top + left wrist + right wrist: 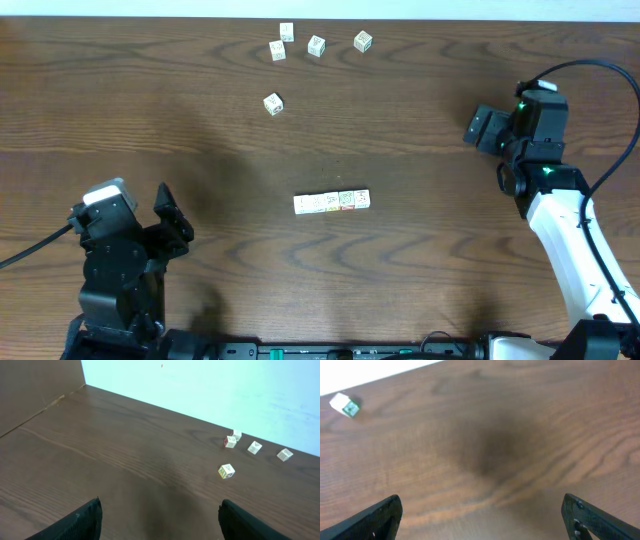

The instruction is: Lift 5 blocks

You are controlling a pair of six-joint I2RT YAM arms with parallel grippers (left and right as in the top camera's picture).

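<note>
left arm (115,270): black, white cap, black cable | right arm (565,240): white link, black wrist, green lights

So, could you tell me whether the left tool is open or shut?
Open: the left tool shows its fingers far apart, with only bare table between them.

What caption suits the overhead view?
Left gripper and right gripper open; row of blocks at centre, five loose blocks beyond.
</note>
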